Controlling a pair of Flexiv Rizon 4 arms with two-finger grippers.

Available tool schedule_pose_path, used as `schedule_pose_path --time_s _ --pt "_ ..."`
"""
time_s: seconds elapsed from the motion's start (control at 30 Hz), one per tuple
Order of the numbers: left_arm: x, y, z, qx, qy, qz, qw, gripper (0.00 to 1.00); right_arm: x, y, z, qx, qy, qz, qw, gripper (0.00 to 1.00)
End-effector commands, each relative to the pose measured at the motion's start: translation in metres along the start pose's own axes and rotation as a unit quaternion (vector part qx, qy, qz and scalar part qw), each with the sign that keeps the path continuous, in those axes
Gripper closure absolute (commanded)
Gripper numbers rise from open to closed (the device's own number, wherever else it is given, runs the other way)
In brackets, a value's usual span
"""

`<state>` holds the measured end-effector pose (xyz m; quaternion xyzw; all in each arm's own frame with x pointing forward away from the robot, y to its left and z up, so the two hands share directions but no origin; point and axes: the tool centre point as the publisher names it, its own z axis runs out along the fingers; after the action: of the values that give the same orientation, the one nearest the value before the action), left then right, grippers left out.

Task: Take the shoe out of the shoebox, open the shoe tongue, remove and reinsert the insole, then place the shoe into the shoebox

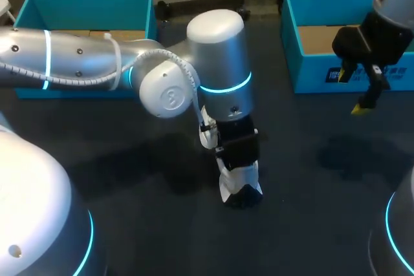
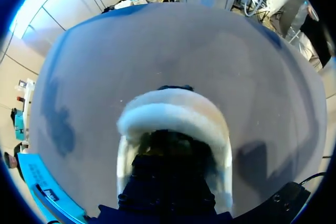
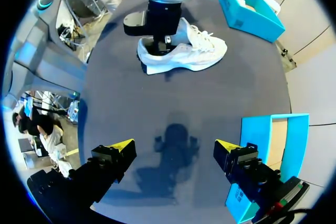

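Note:
A white sneaker stands on the dark table near its middle. My left arm comes across from the left, and its gripper points straight down into the shoe's heel opening. In the left wrist view the padded white heel collar wraps around the dark fingers, whose tips are hidden inside the shoe. They stand shut, and I cannot see whether they hold anything. My right gripper hangs open and empty above the table's right side, next to the right blue shoebox, well away from the shoe.
A second blue box stands at the back left behind my left arm; the right wrist view shows something white lying in this box. The right box has a brown cardboard floor. Bare dark table lies between the shoe and my right gripper.

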<state>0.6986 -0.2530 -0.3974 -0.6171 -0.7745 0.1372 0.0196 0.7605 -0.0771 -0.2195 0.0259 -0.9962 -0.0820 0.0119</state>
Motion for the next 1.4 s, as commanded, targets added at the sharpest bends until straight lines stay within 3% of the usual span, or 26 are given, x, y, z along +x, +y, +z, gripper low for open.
schedule_pose_path --time_s 0.03,0.4,0.7,1.03,1.4 --pt "0.008 0.000 -0.014 -0.012 -0.012 0.002 1.000 1.00 0.000 0.000 0.001 0.000 0.000 0.000 1.000 0.00" --pt "0.003 -0.009 0.003 -0.016 -0.011 0.012 1.000 1.00 0.000 0.000 0.001 0.000 0.000 0.000 1.000 0.00" --pt "0.000 -0.003 0.014 -0.028 -0.004 0.014 0.999 1.00 0.000 0.000 0.001 0.000 0.000 0.000 1.000 0.00" --pt "0.003 0.005 -0.006 -0.018 -0.015 0.006 1.000 1.00 0.000 0.000 0.001 0.000 0.000 0.000 1.000 0.00" --pt "-0.006 -0.015 0.000 -0.008 -0.015 0.030 0.999 1.00 0.000 0.000 0.001 0.000 0.000 0.000 1.000 0.00"
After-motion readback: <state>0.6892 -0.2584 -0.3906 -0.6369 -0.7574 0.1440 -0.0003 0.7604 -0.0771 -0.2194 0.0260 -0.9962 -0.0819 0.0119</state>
